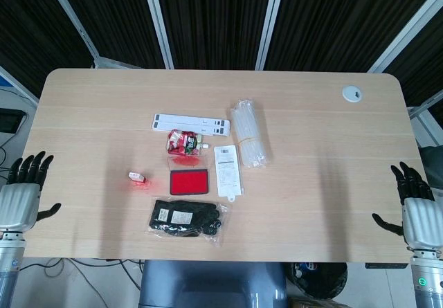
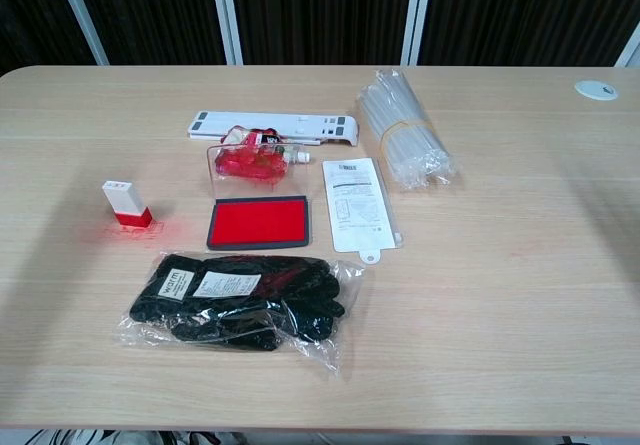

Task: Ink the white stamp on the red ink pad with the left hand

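Pale wooden table (image 1: pixel 311 204) before dark slatted walls; left hand (image 1: pixel 23 196) and right hand (image 1: pixel 419 211) rest with fingers released.

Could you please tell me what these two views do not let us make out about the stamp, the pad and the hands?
- White stamp: its printing face is turned down onto the table in both views.
- Red ink pad: wetness unreadable.
- Left hand and right hand: outside the chest view; palms hidden in the head view.
- Label print on the black gloves: too small.
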